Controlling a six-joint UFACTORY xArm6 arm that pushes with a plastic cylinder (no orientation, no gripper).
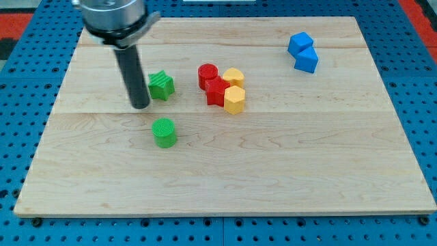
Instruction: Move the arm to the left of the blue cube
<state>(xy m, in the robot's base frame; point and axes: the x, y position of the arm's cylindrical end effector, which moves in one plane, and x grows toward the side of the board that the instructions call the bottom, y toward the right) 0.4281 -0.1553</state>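
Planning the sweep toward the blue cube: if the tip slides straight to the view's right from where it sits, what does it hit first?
Most likely the green star-shaped block. My tip sits just off its left side, near its lower edge, so it could clip that corner or graze past; depth is unclear. Beyond lies the red and yellow cluster, well before the blue cube.

Two blue blocks sit at the far right of the table, touching each other. The upper blue cube (300, 43) lies slightly left and farther back; the lower blue block (306, 61) — a triangular prism — sits just nearer and to the right. Both rest flat, corners turned toward the view's bottom.
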